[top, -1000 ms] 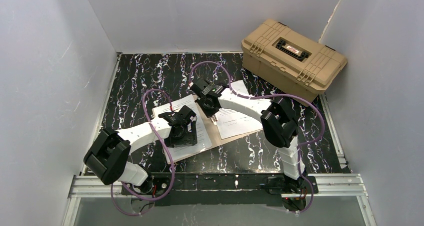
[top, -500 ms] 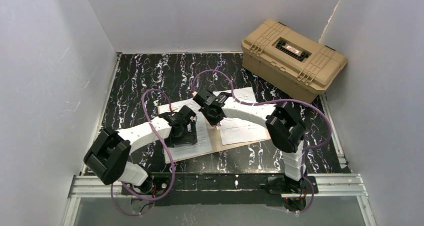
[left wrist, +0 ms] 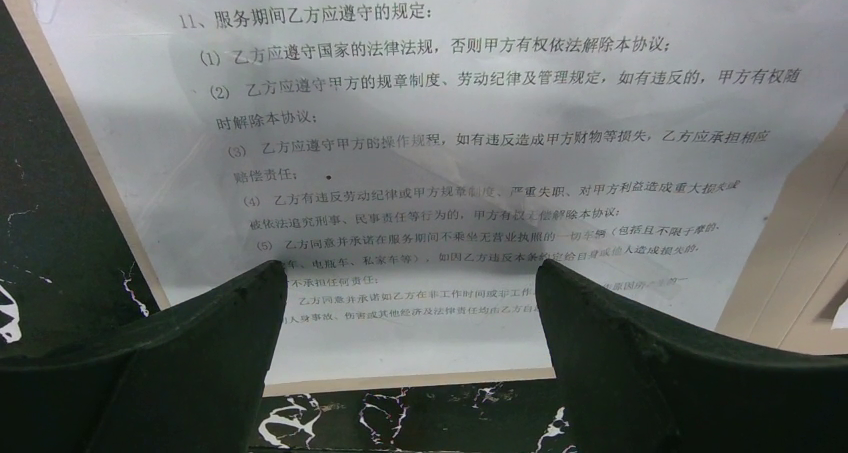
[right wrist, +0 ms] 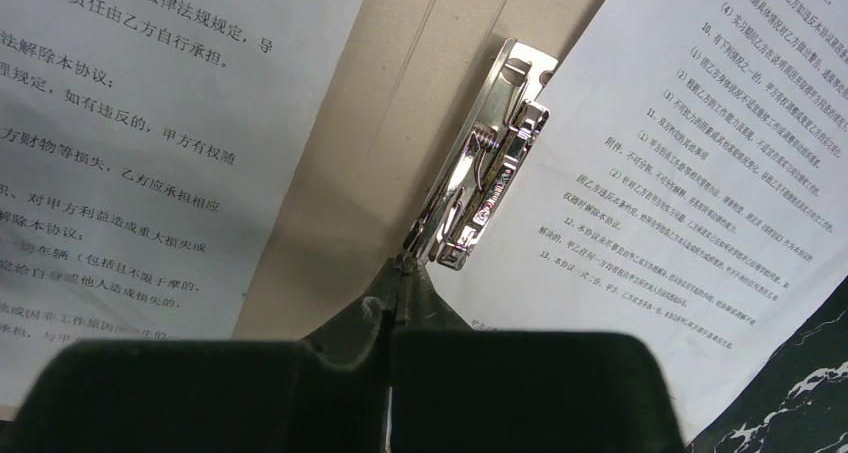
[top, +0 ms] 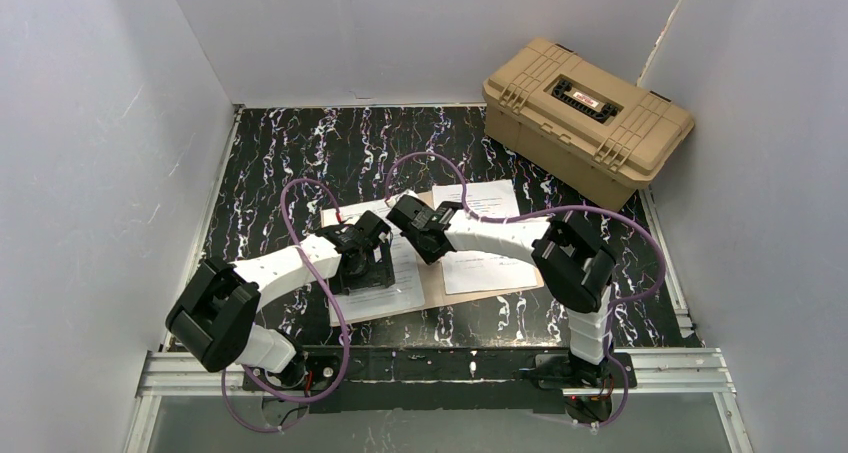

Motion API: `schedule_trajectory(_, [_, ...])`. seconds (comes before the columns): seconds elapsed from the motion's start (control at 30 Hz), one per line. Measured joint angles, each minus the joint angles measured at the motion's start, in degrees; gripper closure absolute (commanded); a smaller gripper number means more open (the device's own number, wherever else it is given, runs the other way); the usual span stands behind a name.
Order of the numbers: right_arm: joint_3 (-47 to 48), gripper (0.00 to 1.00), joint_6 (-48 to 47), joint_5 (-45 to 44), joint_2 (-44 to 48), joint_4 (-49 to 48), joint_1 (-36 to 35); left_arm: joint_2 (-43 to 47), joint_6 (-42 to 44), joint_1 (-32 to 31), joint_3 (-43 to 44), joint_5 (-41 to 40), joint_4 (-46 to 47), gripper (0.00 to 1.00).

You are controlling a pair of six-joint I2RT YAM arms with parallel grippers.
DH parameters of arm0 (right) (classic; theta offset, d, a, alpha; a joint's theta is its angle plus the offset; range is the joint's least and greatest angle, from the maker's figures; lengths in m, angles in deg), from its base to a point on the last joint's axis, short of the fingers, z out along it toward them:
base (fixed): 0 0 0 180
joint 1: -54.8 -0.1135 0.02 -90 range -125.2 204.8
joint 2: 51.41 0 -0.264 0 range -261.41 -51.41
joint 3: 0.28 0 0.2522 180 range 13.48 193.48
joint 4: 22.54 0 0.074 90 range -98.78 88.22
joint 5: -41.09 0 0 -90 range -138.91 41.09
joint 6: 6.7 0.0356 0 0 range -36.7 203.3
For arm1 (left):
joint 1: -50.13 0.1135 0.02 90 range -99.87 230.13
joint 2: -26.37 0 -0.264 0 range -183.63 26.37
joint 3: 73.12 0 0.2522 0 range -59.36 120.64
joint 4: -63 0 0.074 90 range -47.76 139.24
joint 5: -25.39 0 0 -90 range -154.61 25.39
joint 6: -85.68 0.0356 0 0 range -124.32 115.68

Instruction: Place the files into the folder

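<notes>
files (left wrist: 450, 123): matt paper | folder (right wrist: 400, 123): matt cardboard | clip (right wrist: 488, 158): shiny metal | table (top: 300, 143): black marble-look

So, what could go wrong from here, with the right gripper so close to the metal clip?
1. The right gripper, shut, has its tips at the near end of the clip; a push may slide the folder rather than open the clip.
2. The left sheet and the right sheet seem loose; if the folder shifts, they may slip askew.

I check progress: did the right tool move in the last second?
Yes. The right tool moved down in the top view, away from the tan case.
</notes>
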Motion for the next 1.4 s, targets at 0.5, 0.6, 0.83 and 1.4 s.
schedule_trajectory(0.5, [-3.7, 0.99, 1.3, -2.9, 1.0, -3.7, -1.3, 0.0, -0.2, 0.3, 0.0, 0.0, 0.1, 0.07])
schedule_trajectory(0.6, [-3.9, 0.99, 1.5, -3.0, 1.0, -3.9, -1.6, 0.0, -0.1, 0.3, 0.1, 0.0, 0.1, 0.07])
schedule_trajectory(0.83, [-4.8, 0.99, 2.3, -2.7, 0.3, -4.7, -1.5, 0.0, 0.0, 0.3, 0.2, 0.0, 0.0, 0.07])
schedule_trajectory(1.4, [-6.1, 0.99, 3.9, -0.1, 1.9, -5.8, -1.5, -0.2, 0.4, 0.3, 0.4, 0.5, -0.1, 0.08])
